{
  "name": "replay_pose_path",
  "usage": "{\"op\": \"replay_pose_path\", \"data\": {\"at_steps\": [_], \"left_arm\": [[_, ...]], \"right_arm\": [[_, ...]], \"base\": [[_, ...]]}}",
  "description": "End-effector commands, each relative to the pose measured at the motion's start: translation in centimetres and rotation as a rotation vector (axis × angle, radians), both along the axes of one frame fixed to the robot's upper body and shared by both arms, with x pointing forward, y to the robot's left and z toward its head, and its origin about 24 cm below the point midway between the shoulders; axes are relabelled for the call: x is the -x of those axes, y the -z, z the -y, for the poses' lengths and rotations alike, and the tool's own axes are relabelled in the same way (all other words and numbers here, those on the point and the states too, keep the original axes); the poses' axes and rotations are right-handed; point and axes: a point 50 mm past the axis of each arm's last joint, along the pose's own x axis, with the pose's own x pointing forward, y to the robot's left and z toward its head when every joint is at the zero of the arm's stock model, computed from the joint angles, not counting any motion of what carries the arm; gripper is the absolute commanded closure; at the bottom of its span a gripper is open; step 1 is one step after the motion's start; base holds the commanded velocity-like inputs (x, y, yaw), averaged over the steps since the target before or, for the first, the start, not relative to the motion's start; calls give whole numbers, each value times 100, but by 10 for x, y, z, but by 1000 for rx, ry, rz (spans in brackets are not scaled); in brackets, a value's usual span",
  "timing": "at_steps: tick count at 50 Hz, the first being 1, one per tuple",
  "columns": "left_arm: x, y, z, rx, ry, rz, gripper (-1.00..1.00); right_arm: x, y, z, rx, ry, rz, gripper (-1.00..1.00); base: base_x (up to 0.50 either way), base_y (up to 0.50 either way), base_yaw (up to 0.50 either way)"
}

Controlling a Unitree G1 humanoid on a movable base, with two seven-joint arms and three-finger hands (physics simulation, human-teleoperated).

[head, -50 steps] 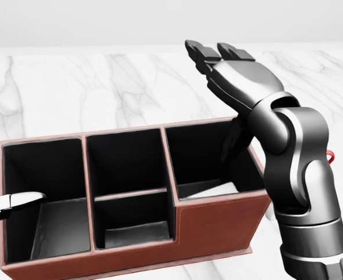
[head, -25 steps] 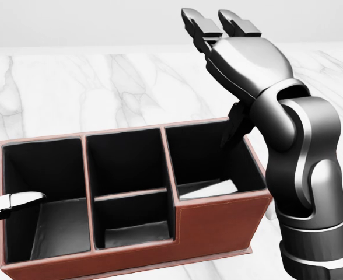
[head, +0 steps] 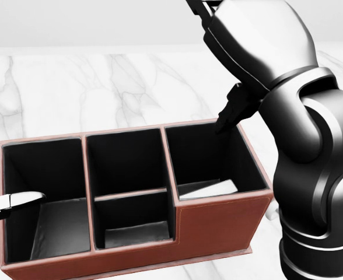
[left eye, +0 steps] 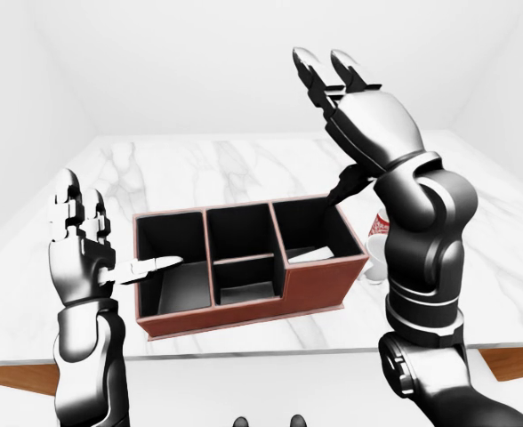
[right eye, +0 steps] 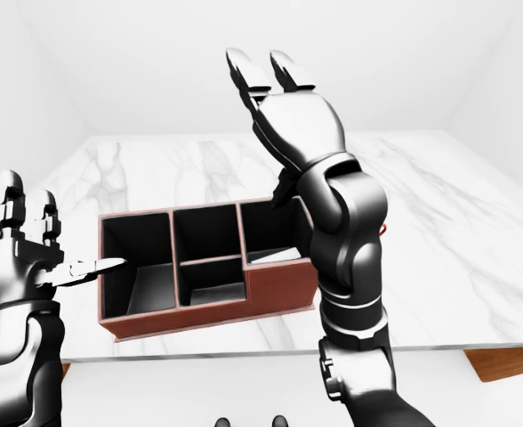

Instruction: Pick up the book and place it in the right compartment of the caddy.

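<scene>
White marble tabletop [left eye: 199, 165] with grey veins, plain white walls [left eye: 190, 62] above it, brown wood floor [left eye: 12, 378] showing below its near corners. Even, flat light.

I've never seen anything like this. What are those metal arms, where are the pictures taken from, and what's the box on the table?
These are simulator renders of a humanoid robot, seen through cameras on its own head, so you look out over its arms. Two pictures are its left and right eyes; the third is a closer head camera. The left hand and right hand are both raised, fingers open, holding nothing. On the marble table stands a reddish caddy with dark compartments. A pale flat thing, probably the book, lies in the right compartment. Something red and white shows behind the right arm; I can't tell what.
</scene>
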Motion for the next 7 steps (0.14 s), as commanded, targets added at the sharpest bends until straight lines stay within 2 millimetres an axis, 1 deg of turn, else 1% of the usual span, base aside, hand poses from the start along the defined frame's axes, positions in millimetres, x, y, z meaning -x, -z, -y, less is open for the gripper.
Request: {"op": "replay_pose_path", "data": {"at_steps": [1, 7], "left_arm": [[-2, 3, 1, 3, -5, -13, -100], [-2, 2, 1, 3, -6, -9, -100]], "right_arm": [[1, 2, -1, -7, -26, -8, -100], [-1, 7, 0, -3, -17, -29, -100]], "base": [[0, 0, 0], [0, 0, 0]]}}
